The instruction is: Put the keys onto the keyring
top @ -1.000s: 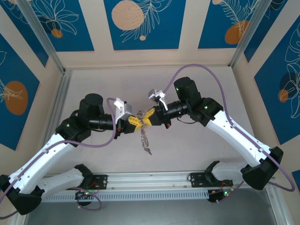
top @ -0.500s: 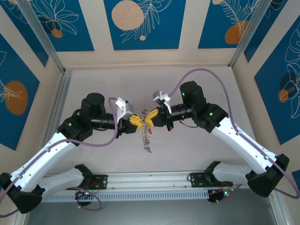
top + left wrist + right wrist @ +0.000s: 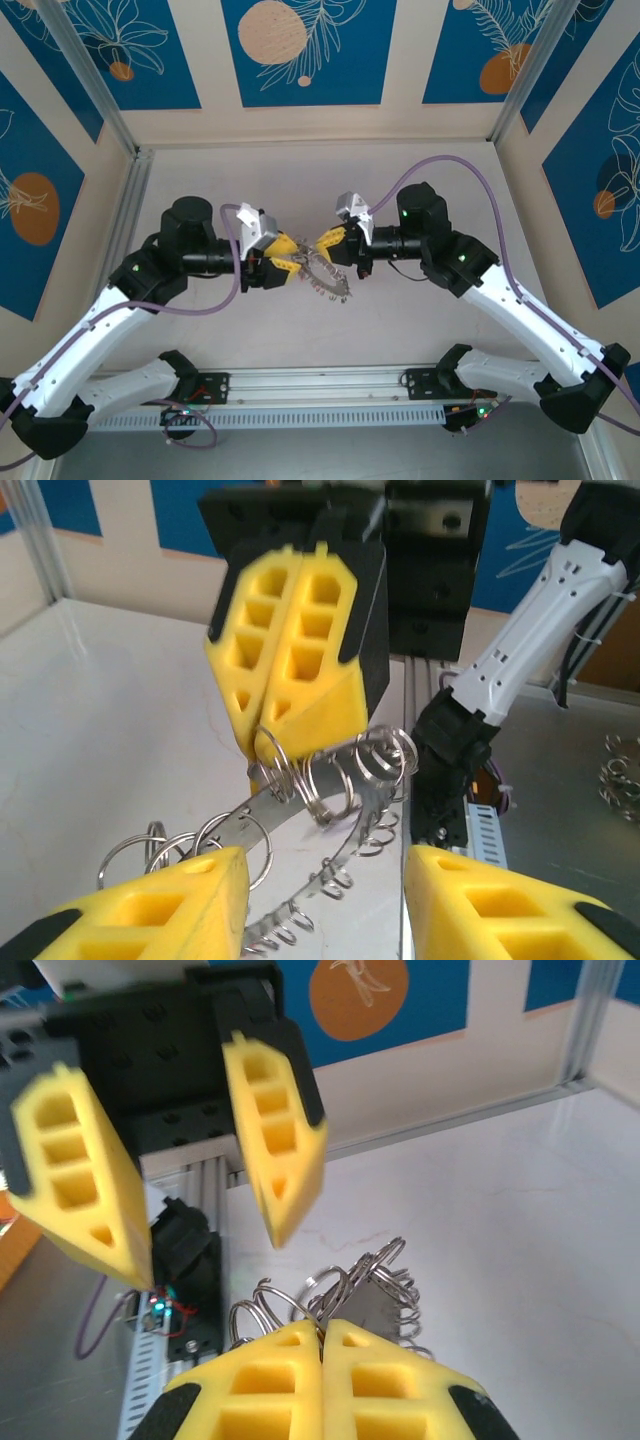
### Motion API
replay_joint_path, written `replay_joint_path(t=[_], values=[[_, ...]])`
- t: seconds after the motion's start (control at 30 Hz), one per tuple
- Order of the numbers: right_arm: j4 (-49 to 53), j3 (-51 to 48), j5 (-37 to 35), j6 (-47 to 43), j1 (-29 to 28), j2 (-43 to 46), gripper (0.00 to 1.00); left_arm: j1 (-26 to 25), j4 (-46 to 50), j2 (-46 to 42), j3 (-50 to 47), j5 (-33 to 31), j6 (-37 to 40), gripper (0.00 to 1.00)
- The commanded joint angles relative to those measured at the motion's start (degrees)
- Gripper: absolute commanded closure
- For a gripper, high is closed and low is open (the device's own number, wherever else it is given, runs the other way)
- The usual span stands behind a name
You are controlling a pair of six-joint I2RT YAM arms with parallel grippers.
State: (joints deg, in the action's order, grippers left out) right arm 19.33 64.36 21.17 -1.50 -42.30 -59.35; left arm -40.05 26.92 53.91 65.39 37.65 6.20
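Two arms met over mid-bench (image 3: 300, 185), forearms angled inward, wrists approx. level, tips nearly touching.

- Surrounds: blue leaf-print panels (image 3: 300, 50) on back & side walls; aluminium rail (image 3: 320, 385) along near edge; purple cables (image 3: 440, 160) looping off each wrist; small heap of wire loops (image 3: 618, 775) on a grey surface at far right of left wrist view.
- Keyring (image 3: 328, 278): held in air betw. the two, band tilted, rim loops dangling.
- Right hand (image 3: 322, 1328): fingers pressed together, clamped on keyring's rim loops, hiding that stretch of band.
- Left hand (image 3: 325, 865): fingers spread apart, flanking the band; no grip.
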Motion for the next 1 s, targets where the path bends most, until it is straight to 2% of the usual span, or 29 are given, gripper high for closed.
replay_joint_path(t=[0.0,0.13,0.27,0.4,0.8,0.97], values=[[-6.0,-1.6,-7.1,-1.6,-1.3,2.6,1.0,-0.2,0.1,-0.1,4.4,-3.7,-2.2,0.57],[-8.2,-2.6,-13.8,-3.5,-4.3,3.4,1.0,-0.2,1.9,3.7,9.8,-7.0,-4.5,0.61],[-8.3,-2.1,-22.0,-6.9,-7.7,3.6,1.0,-0.3,7.2,8.5,15.0,-10.5,-3.6,0.65],[-8.5,-1.8,-27.8,-9.3,-9.9,3.4,1.0,-1.0,9.4,11.1,16.5,-11.1,-2.2,0.67],[-10.0,-1.4,-32.9,-13.0,-12.6,2.4,1.0,-4.1,16.0,14.4,18.8,-14.9,3.3,0.7],[-9.8,-1.4,-33.8,-13.4,-12.9,2.2,1.0,-4.5,15.5,14.5,19.1,-14.7,3.6,0.7]])
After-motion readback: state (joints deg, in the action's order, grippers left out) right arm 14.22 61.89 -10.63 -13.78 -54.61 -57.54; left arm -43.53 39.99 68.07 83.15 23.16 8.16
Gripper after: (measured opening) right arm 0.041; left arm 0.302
